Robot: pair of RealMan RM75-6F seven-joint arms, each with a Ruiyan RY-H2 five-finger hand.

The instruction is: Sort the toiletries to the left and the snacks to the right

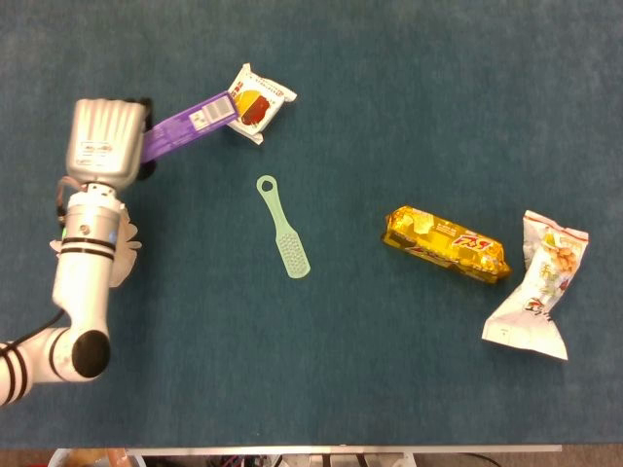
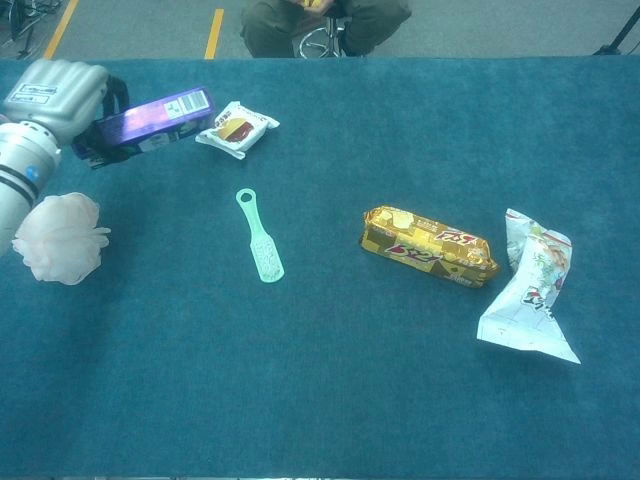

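My left hand [image 1: 105, 141] [image 2: 60, 92] grips one end of a purple toothpaste box [image 1: 190, 124] [image 2: 152, 118] at the far left, above the cloth. Its free end points at a small white snack packet [image 1: 258, 102] [image 2: 236, 127] at the back. A green comb [image 1: 284, 229] [image 2: 260, 237] lies in the middle. A pink bath pouf [image 2: 60, 237] sits at the left, mostly hidden under my forearm in the head view. A gold biscuit pack [image 1: 447, 242] [image 2: 428, 246] and a white snack bag [image 1: 536, 287] [image 2: 528, 288] lie at the right. My right hand shows in neither view.
The blue cloth-covered table [image 1: 321, 370] runs to a front edge at the bottom of the head view. A seated person [image 2: 325, 20] is behind the far edge.
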